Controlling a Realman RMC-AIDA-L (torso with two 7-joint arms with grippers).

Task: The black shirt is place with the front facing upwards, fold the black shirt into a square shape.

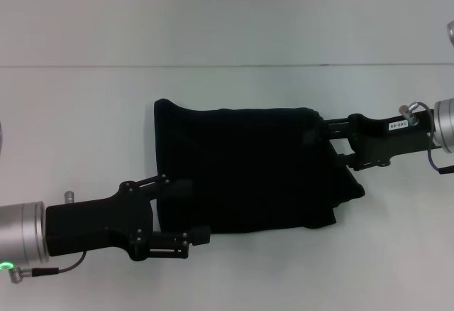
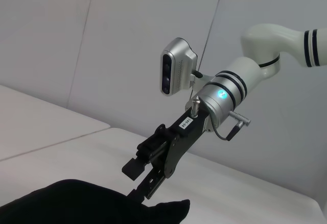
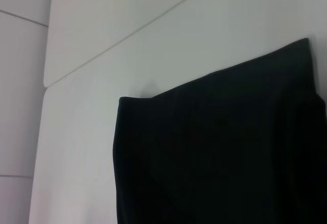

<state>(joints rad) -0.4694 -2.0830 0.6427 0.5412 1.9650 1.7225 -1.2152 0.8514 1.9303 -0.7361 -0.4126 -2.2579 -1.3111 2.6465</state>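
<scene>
The black shirt [image 1: 248, 169] lies folded into a rough rectangle in the middle of the white table [image 1: 78, 126], with a loose flap sticking out at its right side. My left gripper [image 1: 190, 211] is open at the shirt's left edge, one finger over the cloth and the other beside the near-left corner. At the shirt's right edge my right gripper [image 1: 328, 143] is open with its fingertips at the cloth. The left wrist view shows the right gripper [image 2: 137, 180] touching down on the shirt [image 2: 76, 206]. In the right wrist view the shirt, the table and the wall appear.
A seam [image 1: 213, 66] runs across the white surface behind the shirt. Bare white tabletop surrounds the cloth on all sides. The right arm's wrist camera [image 2: 176, 65] and pale arm [image 2: 265, 45] rise above the table's far side.
</scene>
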